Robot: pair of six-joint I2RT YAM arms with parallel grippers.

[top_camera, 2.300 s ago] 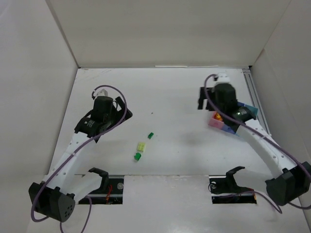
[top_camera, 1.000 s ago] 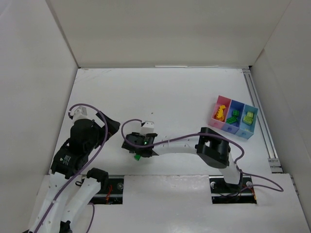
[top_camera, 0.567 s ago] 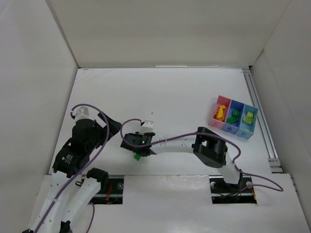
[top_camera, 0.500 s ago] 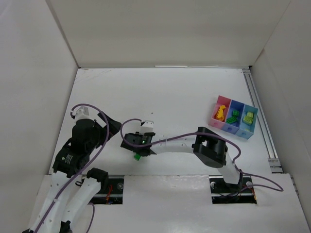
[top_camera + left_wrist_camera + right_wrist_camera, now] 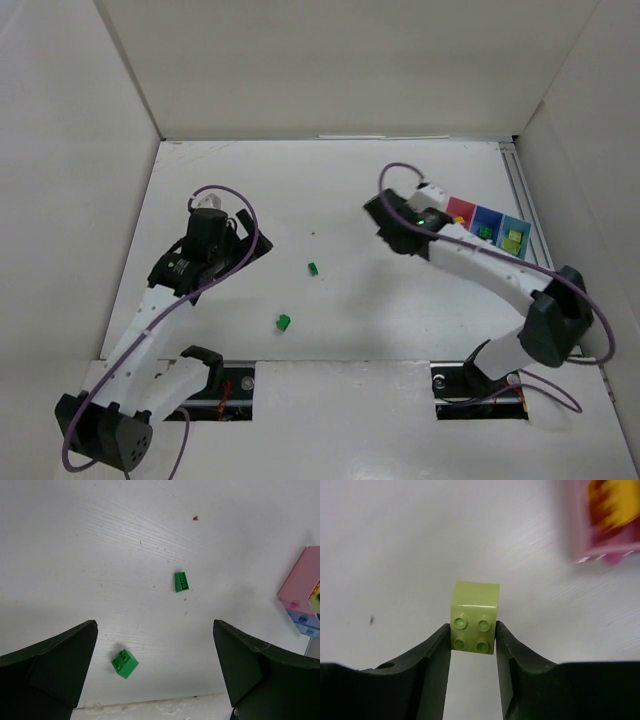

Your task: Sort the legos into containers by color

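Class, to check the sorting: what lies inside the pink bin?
Orange-yellow legos lie in the pink bin; the right wrist view is blurred and cropped, so their number is unclear. From above, the right arm covers part of it.

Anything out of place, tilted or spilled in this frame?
Nothing stands out. The right gripper holds a pale yellow-green studded brick squarely, near the pink plastic bin. The far dark green brick and the near dark green brick lie loose on the white table, not yet sorted.

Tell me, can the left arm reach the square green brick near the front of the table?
Probably yes. The left gripper is open, and the square green brick lies alone on the table in front of it; nothing blocks the way.
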